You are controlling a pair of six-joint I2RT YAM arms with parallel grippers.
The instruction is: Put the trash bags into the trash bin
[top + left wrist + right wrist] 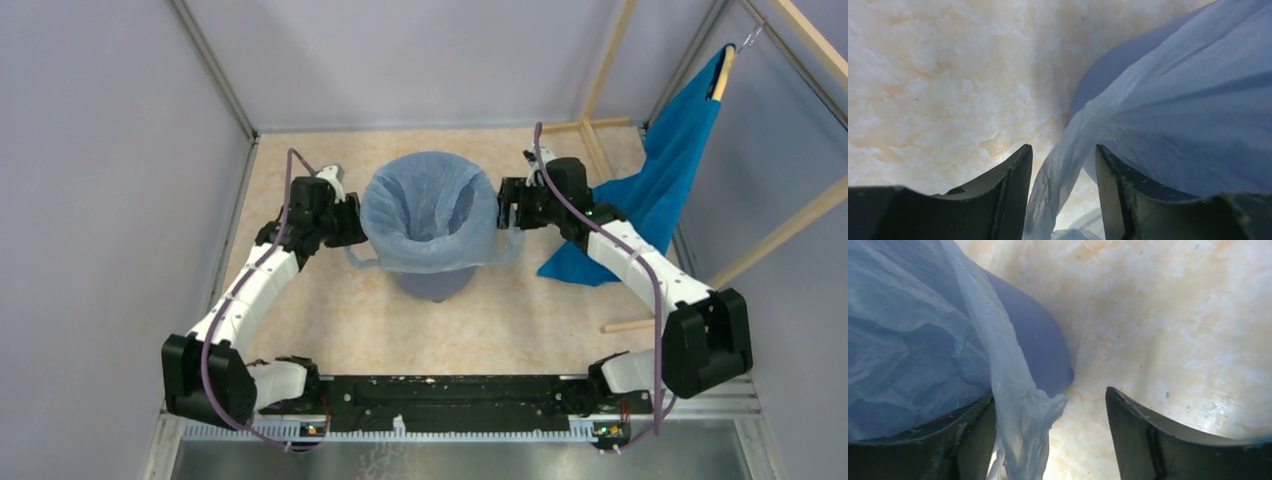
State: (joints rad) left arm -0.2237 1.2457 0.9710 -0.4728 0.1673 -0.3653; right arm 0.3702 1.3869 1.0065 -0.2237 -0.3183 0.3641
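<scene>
The pale-blue translucent trash bag (430, 212) is spread over the mouth of the round blue trash bin (436, 285), its film folded down over the rim, with two loose handles hanging at the sides. My left gripper (352, 222) is at the bin's left rim. In the left wrist view it (1063, 155) is open, with a strip of the bag (1058, 175) hanging between its fingers. My right gripper (507, 207) is at the right rim. In the right wrist view it (1050, 397) is open, with a strip of the bag (1020, 410) hanging beside its left finger.
An opaque teal-blue cloth (660, 180) hangs on a wooden hanger at the right, next to my right arm. A wooden frame (700, 290) stands at the right and back. Grey walls close in the marbled table (330, 320).
</scene>
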